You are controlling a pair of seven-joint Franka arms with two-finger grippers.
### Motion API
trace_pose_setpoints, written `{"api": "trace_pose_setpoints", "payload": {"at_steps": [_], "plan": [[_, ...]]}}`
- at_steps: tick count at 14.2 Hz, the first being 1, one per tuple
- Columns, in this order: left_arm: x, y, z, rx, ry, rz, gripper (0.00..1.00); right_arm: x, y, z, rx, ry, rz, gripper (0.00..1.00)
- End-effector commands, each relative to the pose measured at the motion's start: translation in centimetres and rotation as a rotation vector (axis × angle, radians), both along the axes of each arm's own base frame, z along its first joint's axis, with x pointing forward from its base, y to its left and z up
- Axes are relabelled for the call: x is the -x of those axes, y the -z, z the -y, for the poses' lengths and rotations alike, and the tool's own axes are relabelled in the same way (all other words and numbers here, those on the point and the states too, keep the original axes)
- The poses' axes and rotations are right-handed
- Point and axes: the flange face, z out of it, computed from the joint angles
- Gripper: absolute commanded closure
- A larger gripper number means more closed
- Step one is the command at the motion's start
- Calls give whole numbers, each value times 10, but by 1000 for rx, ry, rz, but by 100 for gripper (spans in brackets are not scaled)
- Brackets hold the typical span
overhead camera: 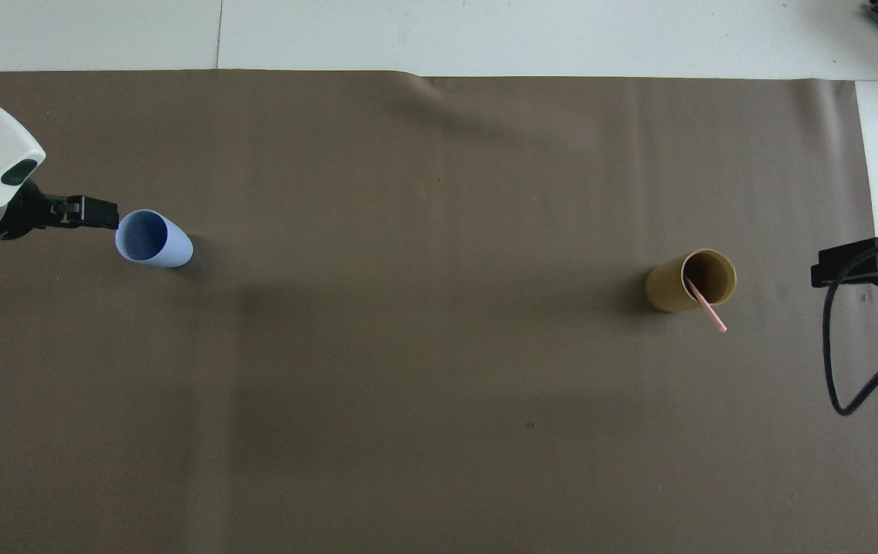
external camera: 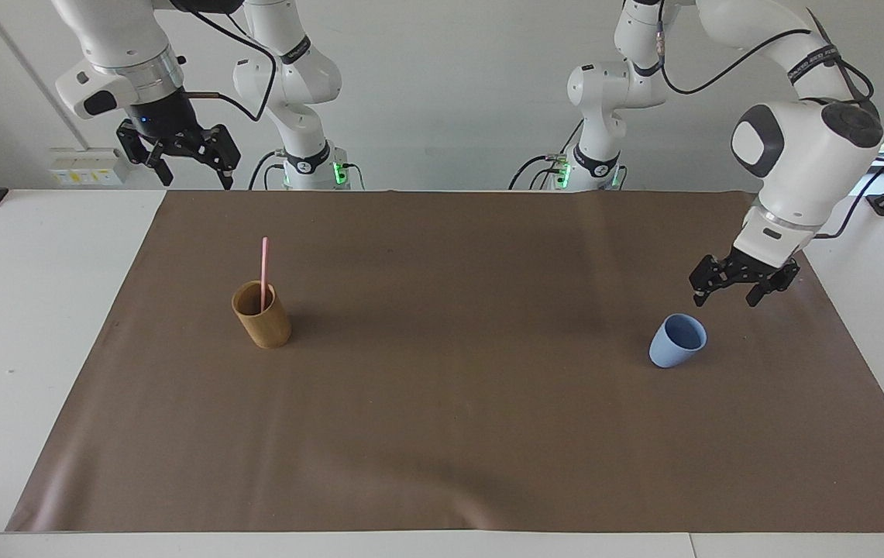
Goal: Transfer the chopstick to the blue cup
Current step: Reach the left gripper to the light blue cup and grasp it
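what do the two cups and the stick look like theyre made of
Blue cup: probably matte plastic, with an even pale colour and smooth wall. Tan cup: possibly bamboo or wood, speckled tan-brown, dull finish. Chopstick: uniform pink, likely plastic; too thin to tell.

Pink, blue and tan on a brown sheet

The chopstick (external camera: 263,271) is plain pink, the blue cup (external camera: 677,341) a pale, unpatterned blue, the other cup (external camera: 262,315) tan-brown. A flat brown sheet (external camera: 457,434) covers the white table (external camera: 31,310). Both arms are white with black ends.
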Motion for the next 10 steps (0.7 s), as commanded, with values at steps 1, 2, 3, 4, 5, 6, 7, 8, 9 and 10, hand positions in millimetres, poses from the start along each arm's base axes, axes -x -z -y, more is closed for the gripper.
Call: {"api": "trace_pose_setpoints", "payload": {"at_steps": [1,2,3,4,5,6,7,8,9,10], "plan": [[-16,44,-10,-10,-2,-4,0,6,0,1,-15,0,15,0],[-21,55,-10,-10,-2,8,0,6,1,2,-15,-1,13,0],[-22,61,-11,-11,-2,14,0,7,1,3,-15,2,10,0],[-19,71,-12,-10,-5,2,0,7,1,3,-15,2,4,0],[-15,78,-14,-11,-7,-10,0,8,1,3,-15,2,4,0],[-9,85,-16,-11,-13,-29,0,8,1,3,-15,2,3,0],[-3,90,-16,-10,-16,-44,0,8,1,3,-15,2,3,0],[2,89,-16,-8,-17,-53,0,8,1,4,-15,4,3,0],[6,94,-17,-8,-17,-65,0,7,1,5,-15,5,9,0],[9,94,-19,-9,-22,-70,0,7,0,5,-15,6,13,0]]}}
